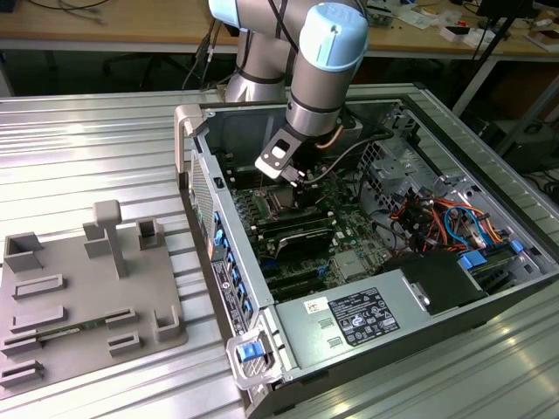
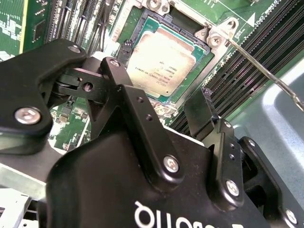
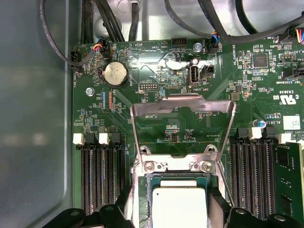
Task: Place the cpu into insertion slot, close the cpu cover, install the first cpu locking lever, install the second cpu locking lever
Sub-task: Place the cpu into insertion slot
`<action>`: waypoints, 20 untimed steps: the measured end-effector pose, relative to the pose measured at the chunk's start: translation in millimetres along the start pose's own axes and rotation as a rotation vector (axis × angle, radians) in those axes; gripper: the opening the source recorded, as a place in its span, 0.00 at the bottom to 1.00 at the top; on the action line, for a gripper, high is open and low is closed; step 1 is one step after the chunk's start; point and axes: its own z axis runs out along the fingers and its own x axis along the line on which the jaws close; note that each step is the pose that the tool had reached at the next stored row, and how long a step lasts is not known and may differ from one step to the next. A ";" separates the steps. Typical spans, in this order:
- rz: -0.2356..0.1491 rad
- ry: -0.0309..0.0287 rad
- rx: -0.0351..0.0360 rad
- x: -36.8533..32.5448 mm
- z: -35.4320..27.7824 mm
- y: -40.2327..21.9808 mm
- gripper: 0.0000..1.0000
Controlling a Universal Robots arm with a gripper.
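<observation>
- Inside the open computer case [image 1: 223, 262], in the exterior view, we see the arm [image 1: 325, 61] bent down so that the gripper [image 1: 297, 179] hangs just above the motherboard [image 1: 349, 249].
- The case lies on a ribbed metal table [image 1: 87, 131], and a grey fixture tray [image 1: 79, 297] sits well away from the gripper, outside the case wall.
- In the second wrist view the gripper [image 2: 156, 84] has its two black fingers [image 2: 114, 71] spread apart, and we see nothing held between them.
- Directly below that gap the cpu [image 2: 161, 59] lies flat in its socket, its dull metal top facing up towards the gripper.
- Beyond one fingertip a locking lever [image 2: 259, 68], a thin metal rod, runs away from the socket's corner and over the memory slots [image 2: 270, 42].
- In the first wrist view the gripper [image 3: 175, 217] shows as black fingertips [image 3: 109, 212] on either side of the cpu [image 3: 179, 206], which sits in the socket between them.
- Just past the cpu, on the side away from the gripper, the cpu cover [image 3: 183, 100] stands raised on its hinge, open, and we see green board through its window.
- Farther out from the gripper a round coin battery [image 3: 116, 74] sits on the motherboard [image 3: 142, 52], and dark cables [image 3: 109, 19] lie beyond the board's edge.
</observation>
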 end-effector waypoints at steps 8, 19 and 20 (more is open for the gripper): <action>0.001 0.0001 0.0000 0.1 -0.9 0.1 0.76; 0.001 -0.0004 0.0006 0.1 -3.6 0.3 0.84; 0.001 -0.0004 0.0006 0.1 -3.6 0.3 0.84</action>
